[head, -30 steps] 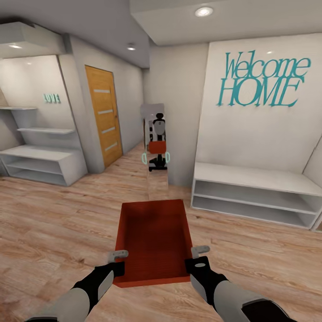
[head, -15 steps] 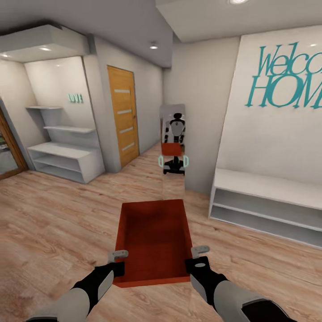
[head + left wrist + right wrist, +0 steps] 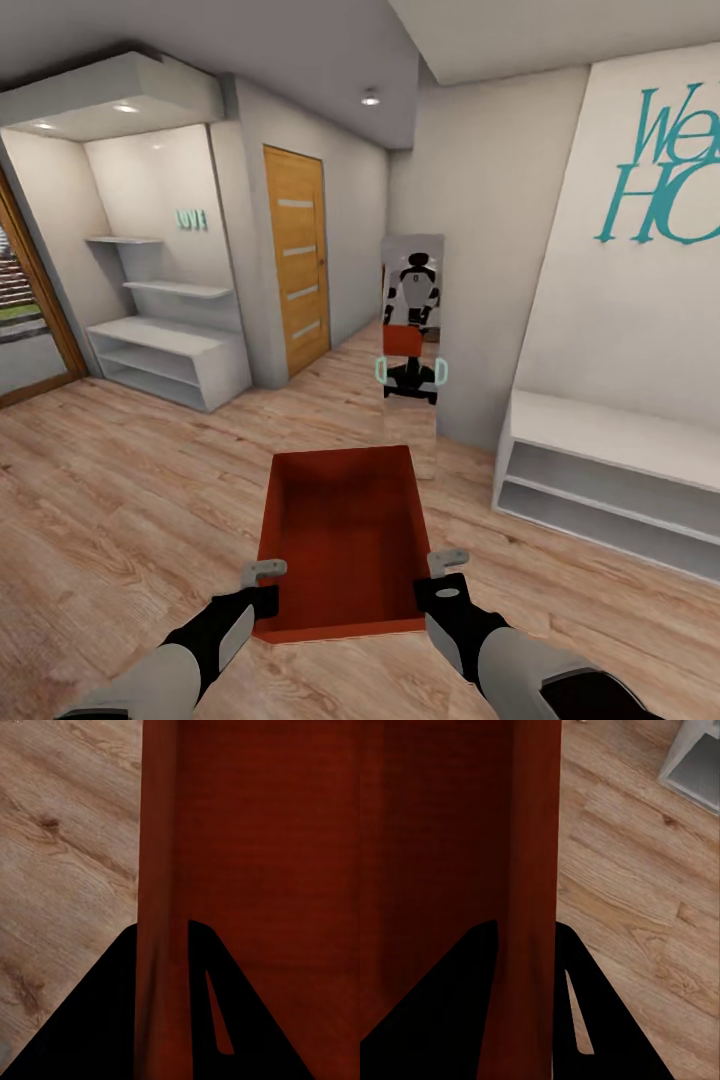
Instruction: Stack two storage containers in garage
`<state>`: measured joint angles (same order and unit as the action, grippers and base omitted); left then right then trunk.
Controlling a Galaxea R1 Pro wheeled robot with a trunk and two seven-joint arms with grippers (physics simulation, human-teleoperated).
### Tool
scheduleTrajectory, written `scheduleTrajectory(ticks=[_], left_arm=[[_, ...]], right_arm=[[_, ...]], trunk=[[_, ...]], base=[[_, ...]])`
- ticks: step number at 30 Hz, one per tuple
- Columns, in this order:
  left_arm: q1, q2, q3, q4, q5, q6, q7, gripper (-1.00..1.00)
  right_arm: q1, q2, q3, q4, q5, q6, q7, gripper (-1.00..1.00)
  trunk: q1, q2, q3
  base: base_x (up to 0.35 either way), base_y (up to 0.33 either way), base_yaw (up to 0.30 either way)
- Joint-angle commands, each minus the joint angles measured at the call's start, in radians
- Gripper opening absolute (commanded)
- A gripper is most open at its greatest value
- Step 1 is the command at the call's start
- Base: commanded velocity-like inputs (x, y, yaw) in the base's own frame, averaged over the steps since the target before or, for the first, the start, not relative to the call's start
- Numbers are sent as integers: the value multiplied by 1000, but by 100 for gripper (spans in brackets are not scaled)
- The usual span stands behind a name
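Entry hall, light wood-plank floor [image 3: 120, 500]. One red-orange storage container [image 3: 342, 535] carried out in front of the robot, open side up, level, held off the floor between both arms.

Left gripper [image 3: 262, 585] clamps the near left wall of the container; in the left wrist view its dark fingers [image 3: 112, 1020] straddle that wall, one each side, closed on it. Right gripper [image 3: 445, 578] grips the near right wall the same way; right wrist view shows the fingers [image 3: 457, 1020] pinching the wall between them.

Writing: large teal wall lettering [image 3: 665, 165] at right, cut by the frame edge, legible as "We" over "HO". Small teal "LOVE" sign [image 3: 191, 219] in the white shelf alcove [image 3: 165, 345] at left.

Orange-wood door [image 3: 298, 255] ahead left. Tall mirror [image 3: 411, 330] on the wall corner reflects the robot with the container. Low white shelf unit [image 3: 610, 480] at right under the lettering.
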<state>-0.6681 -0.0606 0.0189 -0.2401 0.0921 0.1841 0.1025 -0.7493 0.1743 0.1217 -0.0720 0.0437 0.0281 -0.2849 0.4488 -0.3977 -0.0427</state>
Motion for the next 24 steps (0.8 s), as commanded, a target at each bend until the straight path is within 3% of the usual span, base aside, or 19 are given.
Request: scheduleTrajectory(ticks=[1, 12, 24], left_arm=[[-1, 50, 12, -21, 12, 6, 8, -100], [-1, 50, 12, -21, 12, 6, 8, -100], [-1, 50, 12, -21, 12, 6, 8, -100]], right_arm=[[-1, 0, -11, 4, -5, 3, -11, -100], [-1, 0, -11, 4, -5, 3, -12, -100], [-1, 0, -12, 4, -5, 3, -13, -100]], trunk=[[1, -2, -2], [1, -2, -2], [1, -2, -2]], base=[[321, 0, 1], [321, 0, 14], [321, 0, 246]])
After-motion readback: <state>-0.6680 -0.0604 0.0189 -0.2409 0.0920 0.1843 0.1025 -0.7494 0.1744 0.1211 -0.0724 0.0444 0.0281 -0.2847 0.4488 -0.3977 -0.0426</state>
